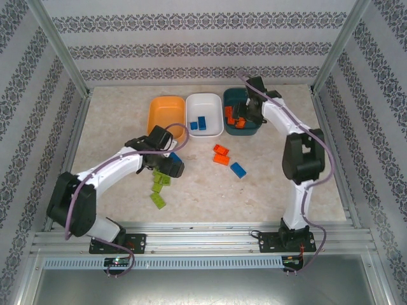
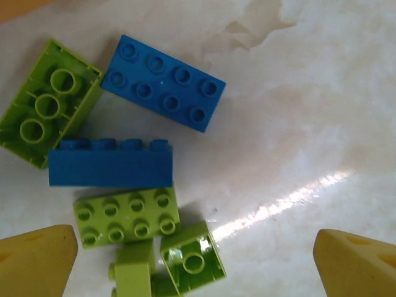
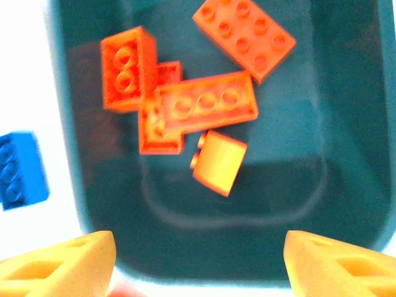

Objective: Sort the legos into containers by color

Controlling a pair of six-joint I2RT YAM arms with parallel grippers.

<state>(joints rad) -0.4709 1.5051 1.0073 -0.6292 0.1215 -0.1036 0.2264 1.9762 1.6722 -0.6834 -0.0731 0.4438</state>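
My left gripper [image 1: 173, 166] hangs open low over a cluster of legos, nothing between its yellow fingertips [image 2: 37, 260]. Under it lie two blue bricks [image 2: 162, 82] [image 2: 110, 164] and several lime green bricks [image 2: 127, 216], two upturned [image 2: 193, 258]. My right gripper [image 1: 245, 117] is open over the dark teal tub [image 3: 346, 124], which holds several orange bricks [image 3: 207, 102]; a small orange one [image 3: 219, 162] lies on its side. The white tub [image 1: 205, 114] holds two blue bricks [image 1: 198, 124]. The orange tub [image 1: 165, 114] looks empty.
Two orange bricks [image 1: 220, 155] and one blue brick [image 1: 238, 169] lie on the table [image 1: 286, 203] between the arms. More lime green bricks [image 1: 158, 190] lie near the left arm. Metal frame posts and patterned walls enclose the table.
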